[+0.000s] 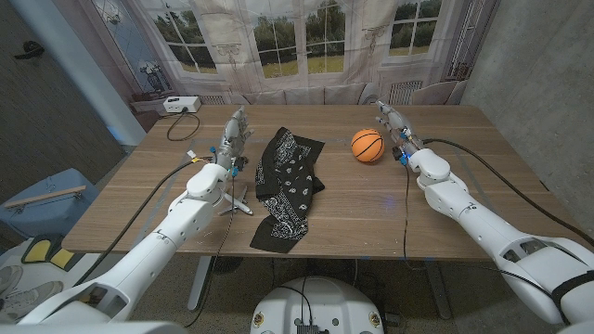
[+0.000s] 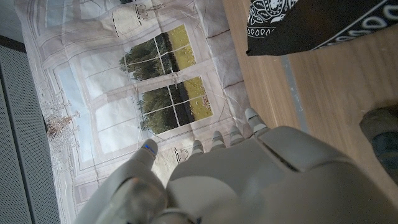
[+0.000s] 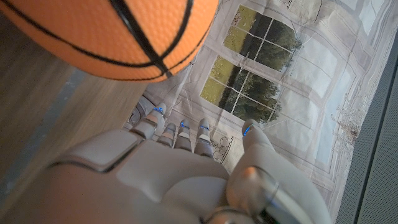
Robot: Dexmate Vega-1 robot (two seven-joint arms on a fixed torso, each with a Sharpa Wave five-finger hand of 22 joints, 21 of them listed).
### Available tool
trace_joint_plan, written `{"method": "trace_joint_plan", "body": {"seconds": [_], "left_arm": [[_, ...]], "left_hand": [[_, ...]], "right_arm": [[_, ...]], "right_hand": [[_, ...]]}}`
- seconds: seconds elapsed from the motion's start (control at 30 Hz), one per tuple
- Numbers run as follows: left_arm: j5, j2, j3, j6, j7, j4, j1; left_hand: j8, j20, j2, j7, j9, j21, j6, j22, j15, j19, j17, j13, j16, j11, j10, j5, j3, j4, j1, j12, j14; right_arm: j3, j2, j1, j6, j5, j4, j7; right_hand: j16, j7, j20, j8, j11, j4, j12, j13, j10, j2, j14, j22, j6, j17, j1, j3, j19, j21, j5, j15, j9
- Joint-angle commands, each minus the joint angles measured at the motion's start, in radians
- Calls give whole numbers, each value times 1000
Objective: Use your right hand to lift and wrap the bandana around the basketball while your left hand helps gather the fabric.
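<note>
A black bandana (image 1: 286,186) with white paisley print lies crumpled on the wooden table (image 1: 371,213), running from mid-table to the front edge; a corner of the bandana (image 2: 311,22) appears in the left wrist view. A small orange basketball (image 1: 368,146) sits to its right, and the basketball (image 3: 118,34) looms close in the right wrist view. My left hand (image 1: 233,134) stands just left of the bandana, fingers apart, holding nothing. My right hand (image 1: 393,125) stands just right of the ball, fingers extended, apart from it.
A white box (image 1: 180,105) with a black cable sits at the table's far left corner. A printed window backdrop (image 1: 306,46) hangs behind the table. Cables trail along both arms. A blue bin (image 1: 42,209) stands on the floor at left.
</note>
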Motion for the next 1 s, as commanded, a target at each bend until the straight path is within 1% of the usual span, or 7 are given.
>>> {"method": "trace_joint_plan", "body": {"seconds": [0.03,0.07,0.37,0.5,0.6,0.83,1.0], "left_arm": [[13,35,-27,65,110,-139,81],[10,41,-34,67,120,-156,97],[31,58,-81,71,218,-255,187],[46,63,-104,79,266,-297,225],[53,67,-117,86,287,-320,246],[49,70,-141,89,298,-347,278],[48,67,-149,77,290,-345,288]], "left_hand": [[8,13,-12,1,5,7,-44,6,18,-59,4,7,15,14,-3,9,-8,0,-5,21,12],[11,15,-13,2,5,8,-33,6,19,-56,4,7,14,21,7,9,-9,0,-5,24,16],[15,18,-18,3,5,5,-14,7,24,-55,5,8,12,24,14,9,-12,-1,-6,24,23],[22,16,-24,8,5,5,20,7,24,-45,5,8,16,28,31,7,-15,-7,-2,27,49],[27,17,-28,20,6,5,45,7,28,-38,5,8,16,27,42,6,-15,-14,3,29,60],[36,18,-19,41,8,1,97,7,33,-30,4,10,12,34,75,-1,-2,-35,28,36,80],[37,18,-18,48,8,-1,110,7,36,-29,4,11,10,38,80,-3,0,-40,33,37,81]], "right_arm": [[-52,2,63,47,-113,44,-38],[-62,-1,69,53,-139,38,-48],[-105,-11,95,32,-238,-12,-79],[-121,-13,104,24,-271,-31,-82],[-133,-13,111,21,-295,-41,-84],[-164,-22,123,-15,-372,-96,-100],[-190,-29,132,-50,-432,-139,-107]], "right_hand": [[8,-1,1,7,-1,-9,6,3,14,3,8,1,19,0,16,4,11,5,7,4,3],[8,0,0,7,-1,-9,6,3,15,3,9,1,20,-1,17,4,12,5,7,4,3],[9,-1,-3,9,-1,-16,8,3,24,5,16,1,29,-3,28,9,20,7,8,2,3],[10,-1,-4,10,-2,-20,8,2,28,6,23,1,36,-5,35,12,21,6,8,4,3],[12,0,-3,10,-4,-23,10,2,33,6,30,1,39,-6,40,14,27,8,8,5,3],[17,1,-1,12,-7,-31,12,2,47,9,51,1,48,-7,57,21,39,10,7,4,3],[19,3,-2,12,-7,-36,14,2,56,11,61,1,54,-8,68,26,46,12,6,6,3]]}}
